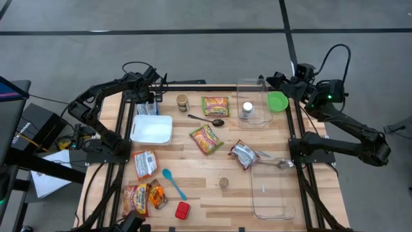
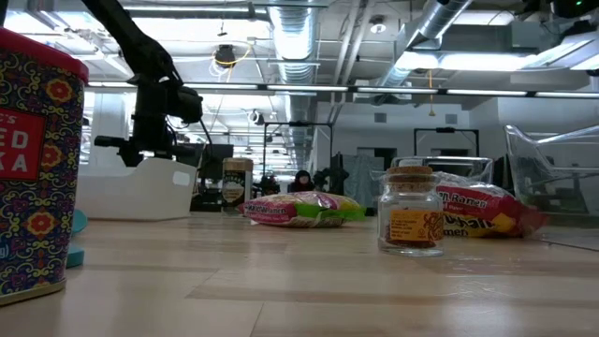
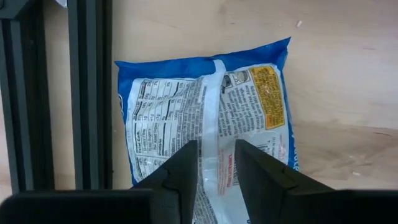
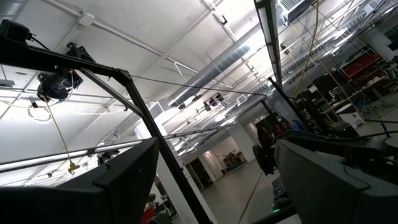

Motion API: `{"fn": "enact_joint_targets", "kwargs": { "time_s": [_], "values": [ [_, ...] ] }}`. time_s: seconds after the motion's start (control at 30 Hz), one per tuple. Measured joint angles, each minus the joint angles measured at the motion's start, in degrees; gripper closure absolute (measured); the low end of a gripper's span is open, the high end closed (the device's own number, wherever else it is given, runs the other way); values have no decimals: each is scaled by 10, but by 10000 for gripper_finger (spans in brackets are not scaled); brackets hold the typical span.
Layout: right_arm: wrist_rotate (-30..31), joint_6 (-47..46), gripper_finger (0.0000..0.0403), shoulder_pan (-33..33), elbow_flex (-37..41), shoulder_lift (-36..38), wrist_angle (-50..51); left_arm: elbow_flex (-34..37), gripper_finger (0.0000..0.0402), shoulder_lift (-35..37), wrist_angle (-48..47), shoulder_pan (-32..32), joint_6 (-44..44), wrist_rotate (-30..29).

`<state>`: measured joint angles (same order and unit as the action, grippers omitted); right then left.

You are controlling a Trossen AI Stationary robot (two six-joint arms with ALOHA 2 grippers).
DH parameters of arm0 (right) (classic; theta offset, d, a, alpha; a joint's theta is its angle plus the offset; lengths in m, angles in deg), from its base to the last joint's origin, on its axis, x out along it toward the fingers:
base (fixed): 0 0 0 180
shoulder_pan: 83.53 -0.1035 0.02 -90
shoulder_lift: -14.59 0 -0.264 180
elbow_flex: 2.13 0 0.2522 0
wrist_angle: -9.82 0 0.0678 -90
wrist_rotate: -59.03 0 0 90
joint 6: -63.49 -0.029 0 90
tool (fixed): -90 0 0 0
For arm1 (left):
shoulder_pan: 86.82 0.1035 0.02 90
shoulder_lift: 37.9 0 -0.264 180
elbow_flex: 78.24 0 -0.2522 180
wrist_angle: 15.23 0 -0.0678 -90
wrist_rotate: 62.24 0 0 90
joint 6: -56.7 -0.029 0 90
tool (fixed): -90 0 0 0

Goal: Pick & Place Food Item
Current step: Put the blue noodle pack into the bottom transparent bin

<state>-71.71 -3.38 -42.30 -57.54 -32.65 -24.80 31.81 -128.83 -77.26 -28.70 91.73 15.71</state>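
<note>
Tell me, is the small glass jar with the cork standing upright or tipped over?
Upright. In the low view the small glass jar stands on its base on the table, with the cork on top.

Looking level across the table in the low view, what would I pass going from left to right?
Patterned red tin → white bin → brown jar → pink-and-green packet → cork-topped glass jar → red ramen packet.

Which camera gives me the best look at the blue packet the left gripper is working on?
The left wrist view: the blue packet fills it, printed back up, with the left gripper straddling its centre seam. In the high view the arm covers most of the packet. The low view and the right wrist view do not show it.
</note>
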Motion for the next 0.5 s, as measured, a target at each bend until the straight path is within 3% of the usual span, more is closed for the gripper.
{"fn": "enact_joint_targets", "kwargs": {
  "time_s": [0.23,0.5],
  "values": [
    [-14,-2,88,0,0,0,0,0,269,0,-4,0,0,2],
    [-14,-6,88,0,0,0,0,1,277,0,4,0,-1,23]
  ]
}}
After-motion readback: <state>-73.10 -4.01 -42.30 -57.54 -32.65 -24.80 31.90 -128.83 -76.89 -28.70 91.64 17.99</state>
